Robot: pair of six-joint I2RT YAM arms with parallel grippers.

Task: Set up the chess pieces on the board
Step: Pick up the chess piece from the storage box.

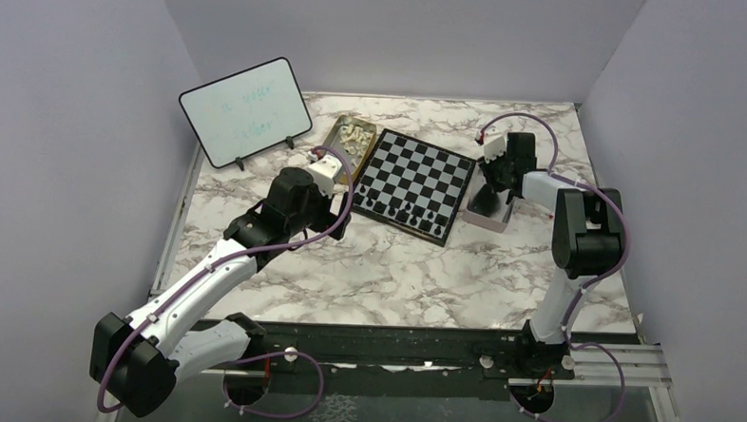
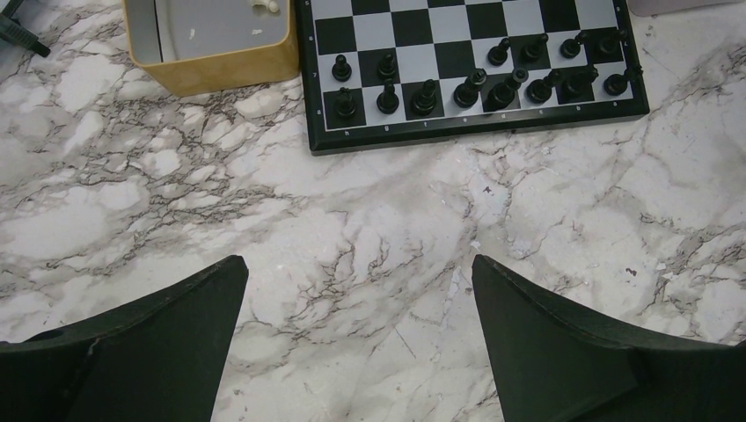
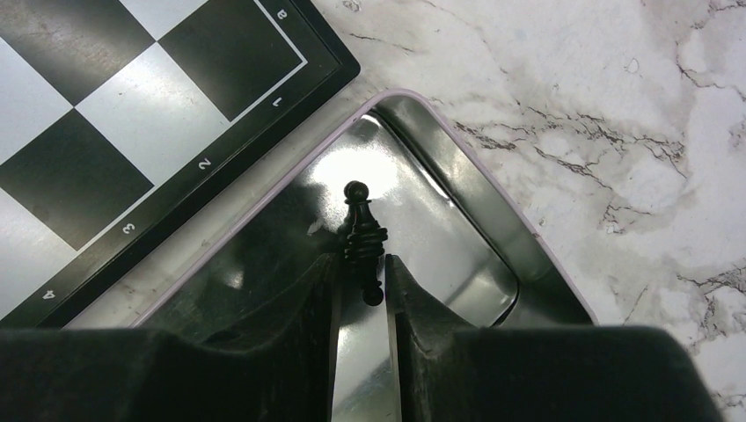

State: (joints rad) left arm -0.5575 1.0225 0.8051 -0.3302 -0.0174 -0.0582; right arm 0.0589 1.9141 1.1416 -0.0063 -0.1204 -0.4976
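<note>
One black pawn (image 3: 362, 239), probably light, hard and slick, lies not yet gripped between the fingers of the narrowed right gripper (image 3: 362, 264) inside the shiny tray (image 3: 466, 185) beside the board (image 3: 106, 114). The left gripper (image 2: 359, 264) hangs wide, empty, over the marble table (image 2: 352, 185).

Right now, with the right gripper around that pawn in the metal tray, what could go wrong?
1. The right gripper pinches the black pawn only by its lower end, so it could pivot or drop into the shiny metal tray.
2. The board has two rows crowded with black pieces, so placing this pawn could topple neighbours.
</note>
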